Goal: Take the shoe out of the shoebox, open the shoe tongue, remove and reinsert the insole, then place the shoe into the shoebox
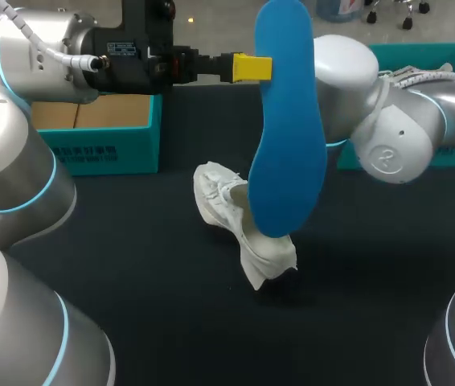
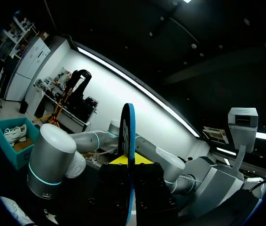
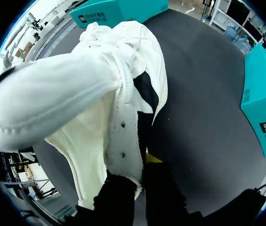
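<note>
Head view gives you the flat blue foam insole (image 1: 288, 137) standing upright, its lower end by the white mesh shoe (image 1: 239, 221), pinched near its top by your left claw (image 1: 253, 68); the right claw hides behind it. Only the right wrist view shows that right claw (image 3: 140, 172) clamped on a thin fold of the shoe's upper, over the black worktop (image 3: 203, 94). That bite looks shallow: pushing the insole in could tug the shoe loose or buckle the foam at the collar. Left wrist view alone shows the insole edge-on in its grip.
</note>
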Robot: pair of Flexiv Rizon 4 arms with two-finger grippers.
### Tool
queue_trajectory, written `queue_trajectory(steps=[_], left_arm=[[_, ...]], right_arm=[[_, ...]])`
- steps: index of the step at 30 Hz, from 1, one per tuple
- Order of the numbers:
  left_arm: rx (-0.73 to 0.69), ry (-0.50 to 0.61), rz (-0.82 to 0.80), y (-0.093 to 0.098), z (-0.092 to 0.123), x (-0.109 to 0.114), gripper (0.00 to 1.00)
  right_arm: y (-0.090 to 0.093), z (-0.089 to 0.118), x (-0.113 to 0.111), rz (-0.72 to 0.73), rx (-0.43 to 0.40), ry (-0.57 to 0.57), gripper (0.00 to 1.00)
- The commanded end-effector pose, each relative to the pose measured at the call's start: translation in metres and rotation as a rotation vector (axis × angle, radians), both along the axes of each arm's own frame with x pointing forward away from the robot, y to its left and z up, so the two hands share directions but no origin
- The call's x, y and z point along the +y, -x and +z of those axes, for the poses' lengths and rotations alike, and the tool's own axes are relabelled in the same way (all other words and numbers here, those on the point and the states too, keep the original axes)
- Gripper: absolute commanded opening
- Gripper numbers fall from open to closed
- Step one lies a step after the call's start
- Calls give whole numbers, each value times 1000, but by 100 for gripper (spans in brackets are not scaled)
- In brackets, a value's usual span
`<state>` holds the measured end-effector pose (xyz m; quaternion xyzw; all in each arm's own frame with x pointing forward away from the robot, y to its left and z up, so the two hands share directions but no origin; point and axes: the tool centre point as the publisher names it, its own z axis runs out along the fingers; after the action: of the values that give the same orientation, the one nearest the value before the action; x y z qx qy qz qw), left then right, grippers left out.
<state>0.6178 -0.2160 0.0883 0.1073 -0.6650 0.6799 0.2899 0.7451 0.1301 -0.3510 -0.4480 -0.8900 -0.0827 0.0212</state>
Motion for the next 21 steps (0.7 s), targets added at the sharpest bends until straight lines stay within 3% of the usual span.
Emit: queue_trajectory(steps=[1, 9, 21], left_arm=[[0, 0, -1, -1, 1, -1, 0], [0, 0, -1, -1, 1, -1, 0], [0, 0, -1, -1, 1, -1, 0]], right_arm=[[0, 2, -12, -76, -11, -5, 0], [-9, 2, -30, -209, 9, 19, 0], [-8, -13, -18, -312, 68, -37, 0]])
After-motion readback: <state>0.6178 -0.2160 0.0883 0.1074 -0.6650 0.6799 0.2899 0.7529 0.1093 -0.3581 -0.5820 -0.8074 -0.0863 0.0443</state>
